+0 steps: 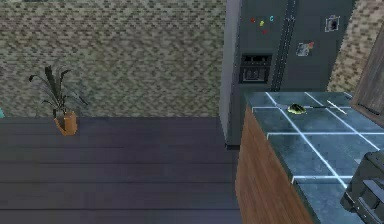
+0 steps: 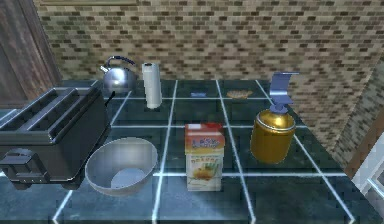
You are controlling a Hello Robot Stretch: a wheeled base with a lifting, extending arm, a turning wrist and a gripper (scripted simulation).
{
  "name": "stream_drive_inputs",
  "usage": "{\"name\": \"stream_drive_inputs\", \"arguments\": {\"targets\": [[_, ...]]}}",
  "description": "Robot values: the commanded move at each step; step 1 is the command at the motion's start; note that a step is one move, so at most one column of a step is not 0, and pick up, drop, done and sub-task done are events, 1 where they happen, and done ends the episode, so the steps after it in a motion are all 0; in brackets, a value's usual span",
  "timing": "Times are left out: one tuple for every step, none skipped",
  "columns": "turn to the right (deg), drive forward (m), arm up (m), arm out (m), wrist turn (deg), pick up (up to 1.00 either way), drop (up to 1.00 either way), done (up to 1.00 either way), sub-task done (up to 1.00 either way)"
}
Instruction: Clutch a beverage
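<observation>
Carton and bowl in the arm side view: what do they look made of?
Carton: probably printed paperboard with a matte finish, given its boxy shape, sharp folded edges and orange-and-white print.
Bowl: likely metal, given its grey sheen and the soft highlights inside. Glazed ceramic can't be ruled out.

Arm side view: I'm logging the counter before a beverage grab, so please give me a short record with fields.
surface: dark tiled counter
likely beverage: carton, upright, front centre
left of carton: grey bowl
right of carton: gold pump bottle
far left: black toaster
back row: kettle, paper towel roll
</observation>
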Motion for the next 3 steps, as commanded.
{"name": "stream_drive_inputs", "arguments": {"targets": [[0.0, 0.0, 0.5, 0.0, 0.0, 0.0, 0.0, 0.0, 0.0], [0.0, 0.0, 0.38, 0.0, 0.0, 0.0, 0.0, 0.0, 0.0], [0.0, 0.0, 0.0, 0.1, 0.0, 0.0, 0.0, 0.0, 0.0]]}}
